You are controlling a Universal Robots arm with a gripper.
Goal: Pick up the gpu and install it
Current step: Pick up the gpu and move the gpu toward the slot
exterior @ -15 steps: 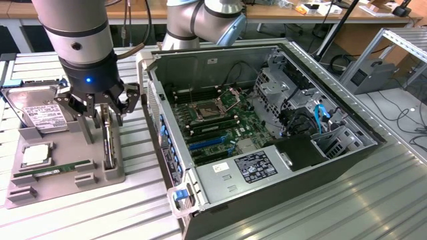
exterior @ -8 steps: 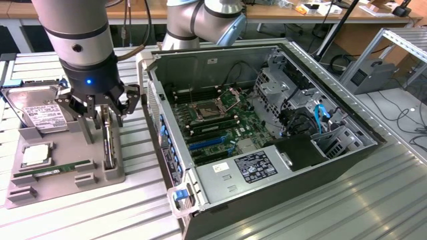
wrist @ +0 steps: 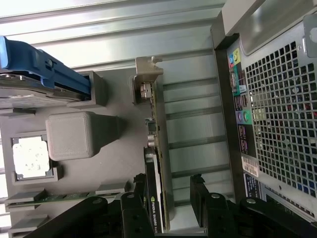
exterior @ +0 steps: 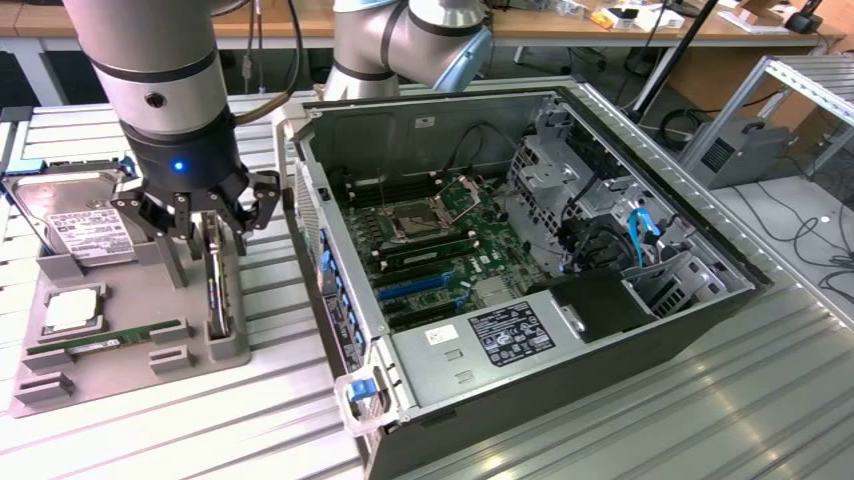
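The exterior view looks down steeply from high up and some way off. It takes in the ribbed tabletop [exterior: 694,400], the open computer case [exterior: 400,130] in the middle, and the grey tray [exterior: 134,365] toward the tabletop's edge on the exterior view's left. The wrist view looks straight down from close above that tray, past the gripper [wrist: 168,198]. Both views share the tray, the card [exterior: 214,290] standing in it, the processor chip [exterior: 74,312] and the case's rear panel [wrist: 277,99].

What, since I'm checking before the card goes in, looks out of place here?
Nothing stands out: the graphics card stands on edge in its gray holder, with the open gripper straddling it.
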